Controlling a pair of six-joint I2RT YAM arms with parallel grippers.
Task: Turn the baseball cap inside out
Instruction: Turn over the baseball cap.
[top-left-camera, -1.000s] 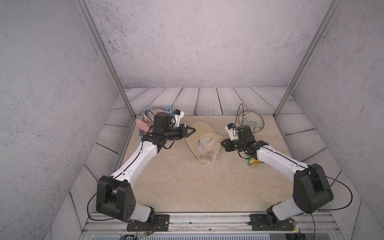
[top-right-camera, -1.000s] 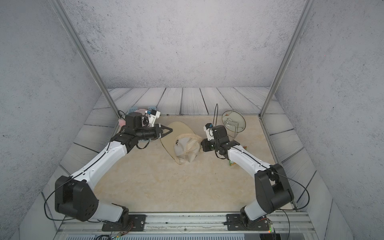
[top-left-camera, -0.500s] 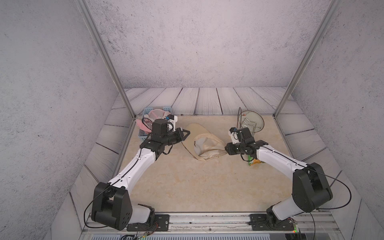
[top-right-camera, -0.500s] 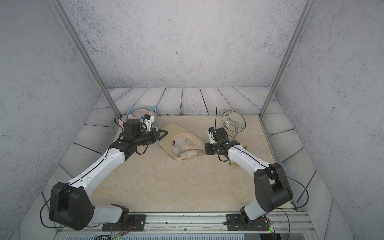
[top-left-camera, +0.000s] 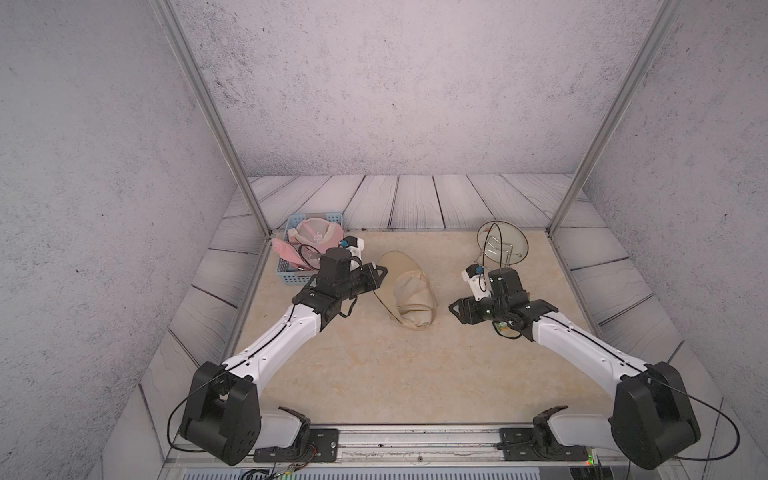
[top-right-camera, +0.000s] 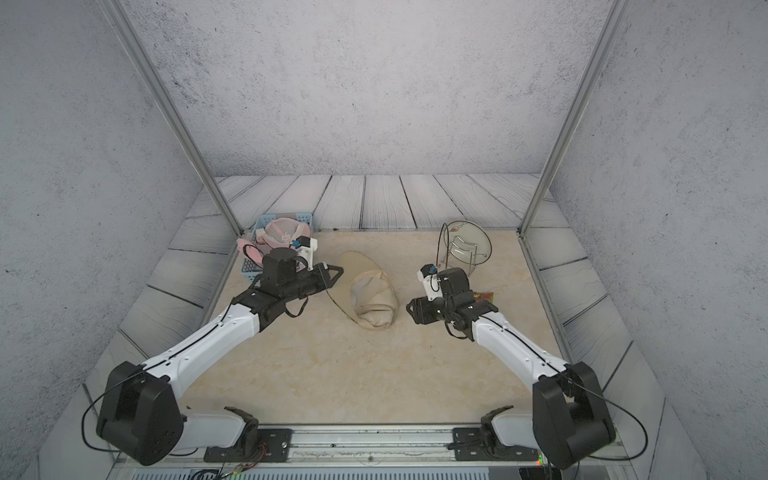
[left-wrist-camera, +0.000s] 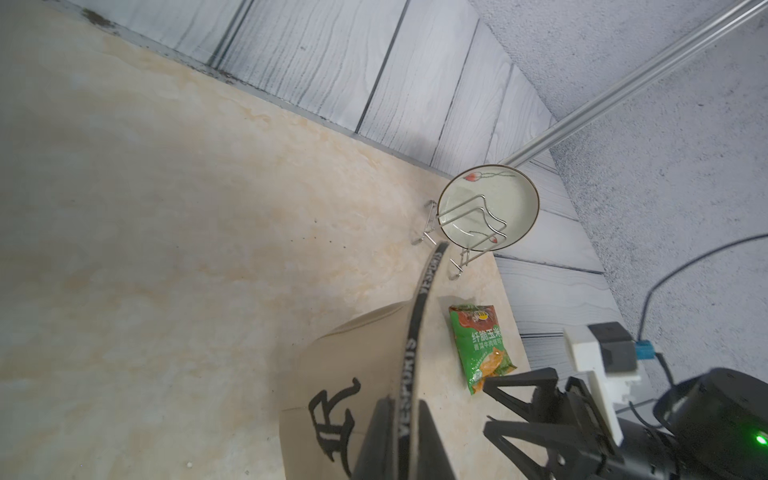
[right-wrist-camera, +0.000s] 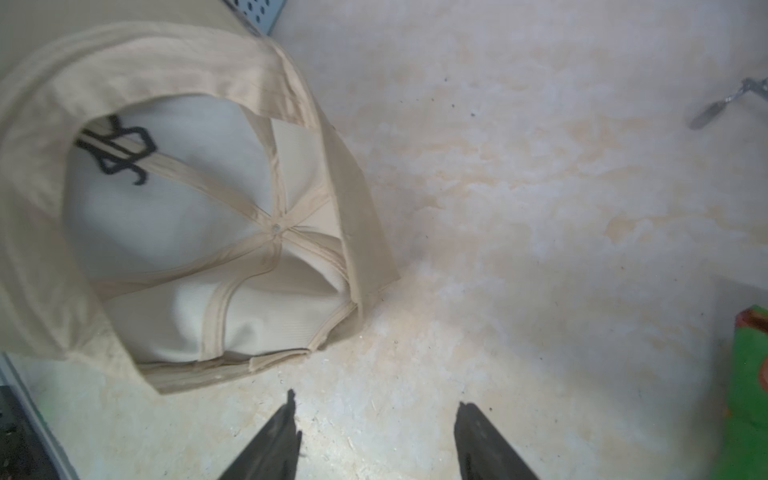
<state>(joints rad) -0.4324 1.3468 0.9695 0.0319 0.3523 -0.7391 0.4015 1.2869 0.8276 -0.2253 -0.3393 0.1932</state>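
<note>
A mottled beige, stone-look table (top-left-camera: 374, 374) fills the lower frame. At its centre slumps the soft tan cloth cap (top-left-camera: 413, 297), seamed lining showing. The left gripper (top-left-camera: 382, 271) pinches its stiff curved brim; the right gripper (right-wrist-camera: 376, 436) stands spread, empty.

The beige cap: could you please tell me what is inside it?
Inside the beige cap: white lining, tan seam tapes meeting at the centre, and the black logo's reverse. The folded rim covers the rest.
</note>
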